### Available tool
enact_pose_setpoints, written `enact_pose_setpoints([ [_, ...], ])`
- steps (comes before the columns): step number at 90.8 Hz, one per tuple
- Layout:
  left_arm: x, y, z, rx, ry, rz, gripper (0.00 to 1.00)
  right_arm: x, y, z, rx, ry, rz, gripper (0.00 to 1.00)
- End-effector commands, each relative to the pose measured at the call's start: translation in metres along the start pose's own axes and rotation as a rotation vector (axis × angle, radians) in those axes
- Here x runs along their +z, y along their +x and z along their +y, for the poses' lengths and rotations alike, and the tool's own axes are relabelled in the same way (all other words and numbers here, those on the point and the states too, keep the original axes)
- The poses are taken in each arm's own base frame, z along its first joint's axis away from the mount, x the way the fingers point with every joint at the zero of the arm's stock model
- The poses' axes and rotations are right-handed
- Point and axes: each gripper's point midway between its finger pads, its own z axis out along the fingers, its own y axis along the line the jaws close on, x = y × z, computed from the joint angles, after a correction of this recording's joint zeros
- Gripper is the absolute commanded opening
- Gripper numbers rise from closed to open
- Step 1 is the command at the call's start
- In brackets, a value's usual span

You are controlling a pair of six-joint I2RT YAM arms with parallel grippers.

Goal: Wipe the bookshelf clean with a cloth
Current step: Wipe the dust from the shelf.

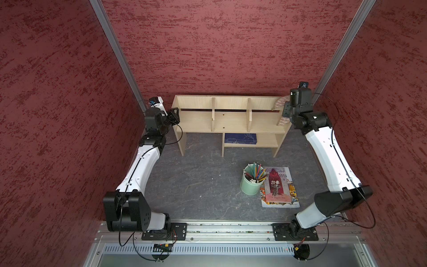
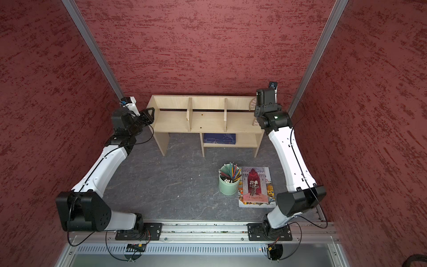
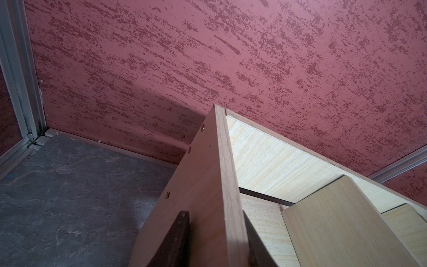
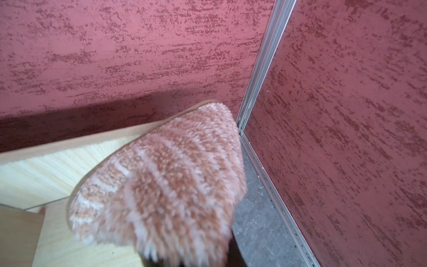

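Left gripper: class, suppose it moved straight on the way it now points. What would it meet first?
The bookshelf. The left gripper has its fingers on either side of that end panel, so going on would probably push the panel deeper between them. Depth is hard to judge here.

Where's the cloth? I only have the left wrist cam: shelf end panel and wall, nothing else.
Observer: The right gripper holds the cloth at the bookshelf end on the right arm's side.
Operator: Anything on the top board?
Observer: Two small brown specks in the middle bay; crumbs or screws, can't tell.
Operator: Lower shelf?
Observer: A dark blue book lies flat there.
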Motion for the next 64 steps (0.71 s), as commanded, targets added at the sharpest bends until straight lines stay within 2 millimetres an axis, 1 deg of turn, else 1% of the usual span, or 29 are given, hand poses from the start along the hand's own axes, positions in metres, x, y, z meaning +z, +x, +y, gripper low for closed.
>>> enact_pose_setpoints([
  [1,0.002,0.027,-0.008,-0.095,0.052,0.095,0.0,-0.005,0.011,-0.002,0.018,-0.021,0.007,0.0],
  [9,0.002,0.028,-0.011,-0.091,0.063,0.098,0.0,0.002,0.007,0.003,0.015,-0.023,0.007,0.0],
  [19,0.002,0.029,-0.014,-0.079,0.073,0.102,0.0,0.007,-0.017,0.012,0.03,-0.041,-0.015,0.0],
  [28,0.001,0.029,-0.016,-0.072,0.078,0.102,0.0,0.021,-0.036,0.029,0.039,-0.083,-0.017,0.0],
  [31,0.001,0.028,-0.016,-0.067,0.08,0.1,0.0,0.021,-0.044,0.037,0.047,-0.112,-0.021,0.0],
  [33,0.001,0.028,-0.016,-0.066,0.079,0.1,0.0,0.025,-0.045,0.043,0.046,-0.131,-0.009,0.0],
  [35,0.0,0.027,-0.017,-0.063,0.08,0.098,0.0,0.025,-0.049,0.048,0.049,-0.153,-0.011,0.0],
  [39,0.0,0.027,-0.017,-0.062,0.08,0.099,0.0,0.031,-0.049,0.066,0.049,-0.221,0.009,0.0],
  [47,0.001,0.028,-0.018,-0.06,0.086,0.102,0.0,0.031,-0.054,0.091,0.063,-0.333,0.019,0.0],
  [54,0.002,0.029,-0.019,-0.062,0.09,0.106,0.0,0.026,-0.056,0.113,0.064,-0.423,0.015,0.0],
  [64,0.002,0.029,-0.019,-0.063,0.091,0.106,0.0,0.014,-0.06,0.137,0.058,-0.513,-0.005,0.0],
])
